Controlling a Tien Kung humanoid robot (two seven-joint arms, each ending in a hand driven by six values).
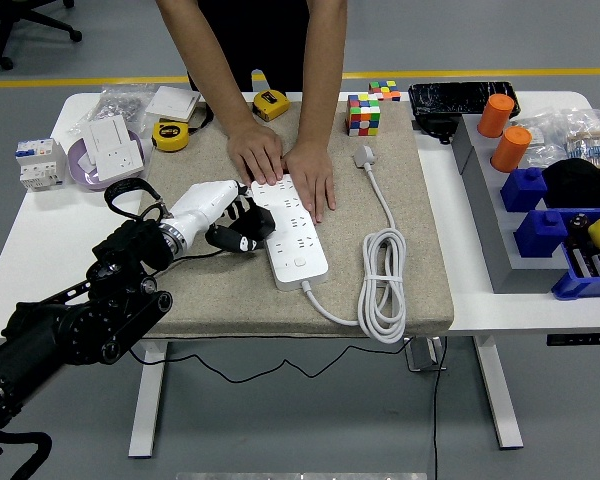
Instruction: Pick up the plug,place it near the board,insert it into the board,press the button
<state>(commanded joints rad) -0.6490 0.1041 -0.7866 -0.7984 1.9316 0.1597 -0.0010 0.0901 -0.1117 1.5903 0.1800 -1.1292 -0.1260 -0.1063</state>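
A white power strip (295,235) lies on the beige mat (210,290), its own white cord coiled (382,285) at its right. The person at the far side presses both hands (285,165) flat on the strip's far end. My left hand (242,228), white-backed with black fingers, is at the strip's left edge about midway along. Its fingers are curled around a black plug (254,224), which is hard to tell apart from the fingers. The plug touches or nearly touches the strip's side. My right arm is out of view.
A white plug (365,156) ends the strip's cord on the mat's far right. Rubik's cubes (363,114), two yellow tape measures (170,135), and sockets (112,145) line the back. Grey tray (485,215), blue bins (570,240) and orange cylinders (502,130) stand right.
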